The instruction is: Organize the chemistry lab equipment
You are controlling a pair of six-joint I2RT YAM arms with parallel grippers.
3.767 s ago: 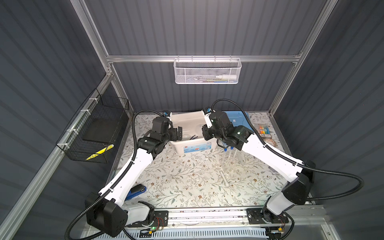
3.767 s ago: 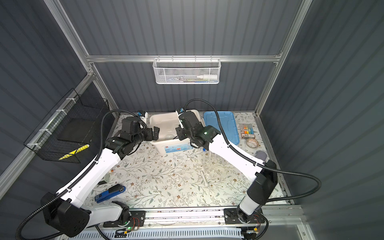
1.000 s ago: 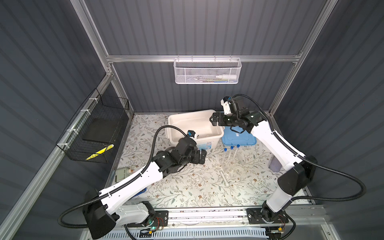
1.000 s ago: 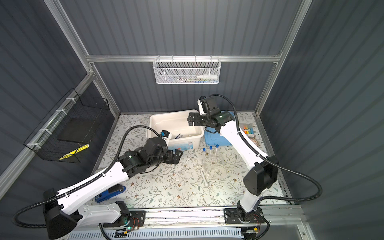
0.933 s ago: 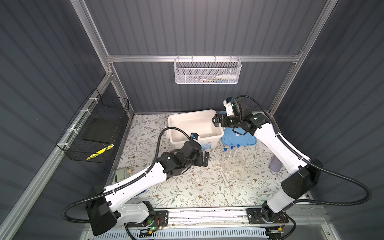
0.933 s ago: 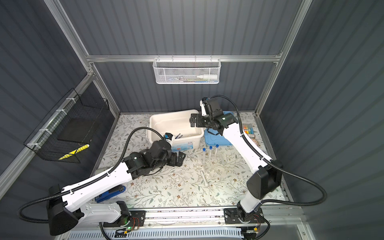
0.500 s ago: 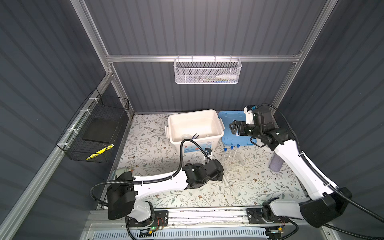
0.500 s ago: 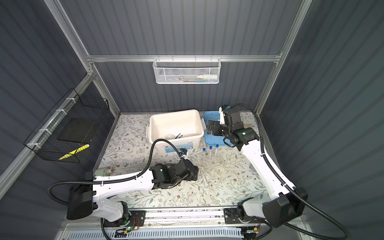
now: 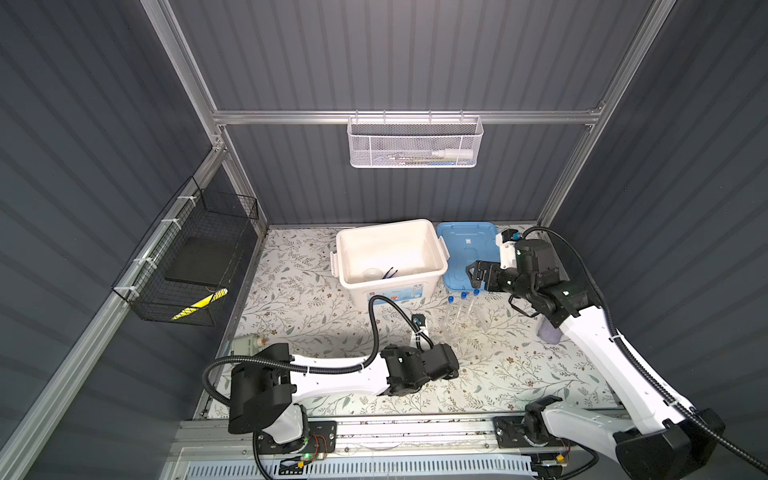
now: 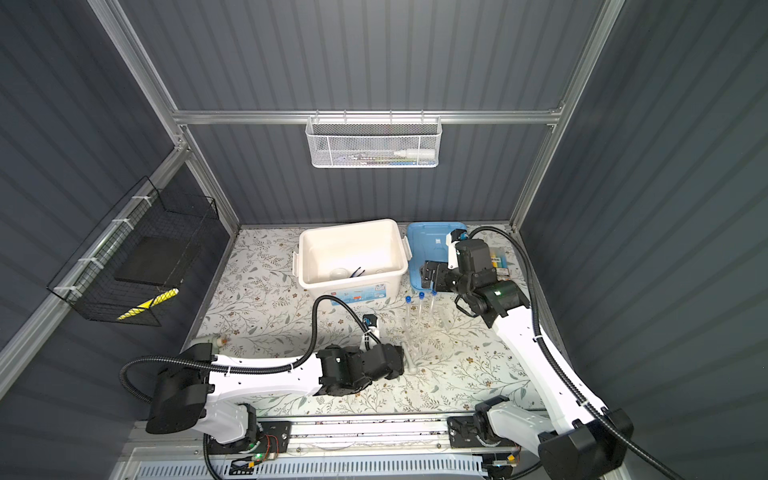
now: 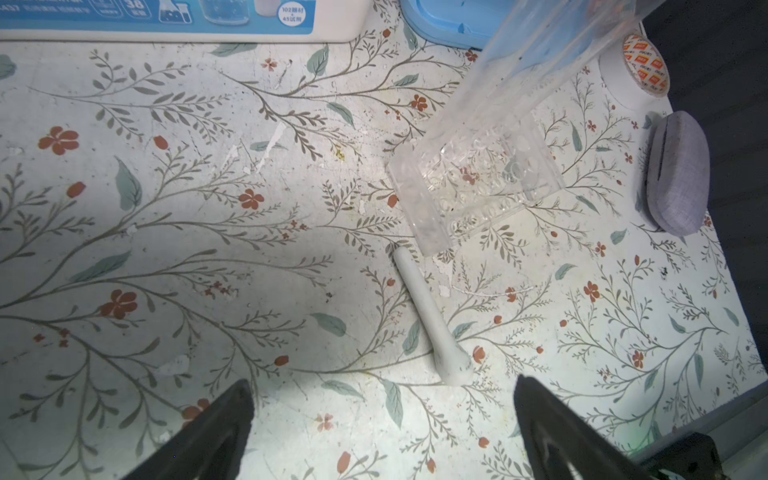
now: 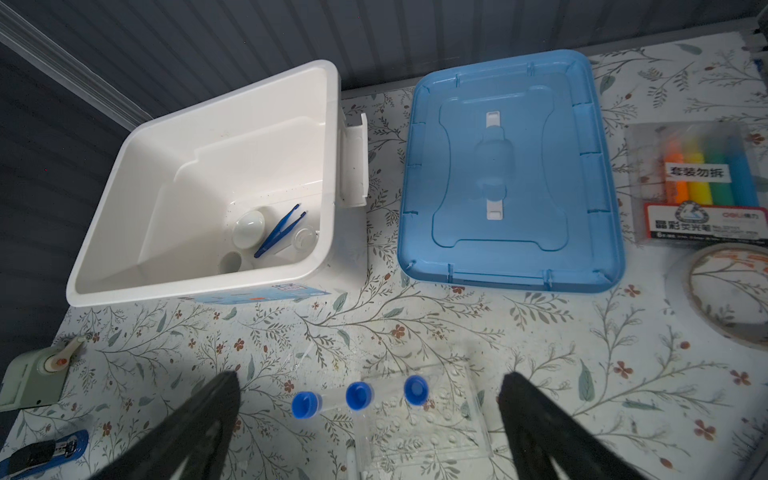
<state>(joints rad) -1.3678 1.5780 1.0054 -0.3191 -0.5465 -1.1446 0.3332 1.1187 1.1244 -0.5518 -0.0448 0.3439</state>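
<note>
A white pestle (image 11: 432, 316) lies flat on the flowered mat, just ahead of my open left gripper (image 11: 382, 415), which hangs low with nothing between its fingers. In a top view the pestle (image 10: 409, 357) shows at the gripper's (image 10: 400, 362) tip. A clear tube rack (image 12: 419, 424) stands behind it with three blue-capped test tubes (image 12: 360, 395). My right gripper (image 12: 370, 415) hovers open above the tubes, near the blue lid's (image 9: 467, 253) front edge. The white bin (image 9: 345, 243) holds dark blue tweezers (image 12: 280, 232), a white dish (image 12: 248, 226) and small clear glassware (image 12: 305, 239).
A marker pack (image 12: 702, 183) and a tape roll (image 12: 731, 299) lie right of the lid. A grey case (image 11: 677, 174) sits at the right edge. A blue stapler (image 12: 45, 449) and a green gadget (image 12: 37, 374) lie at the front left. Wire baskets hang on the walls.
My left arm swung from the bin down to the front of the mat, over the pestle. My right gripper drew back from the bin to the right, above the tubes. The left stayed open; the right opened.
</note>
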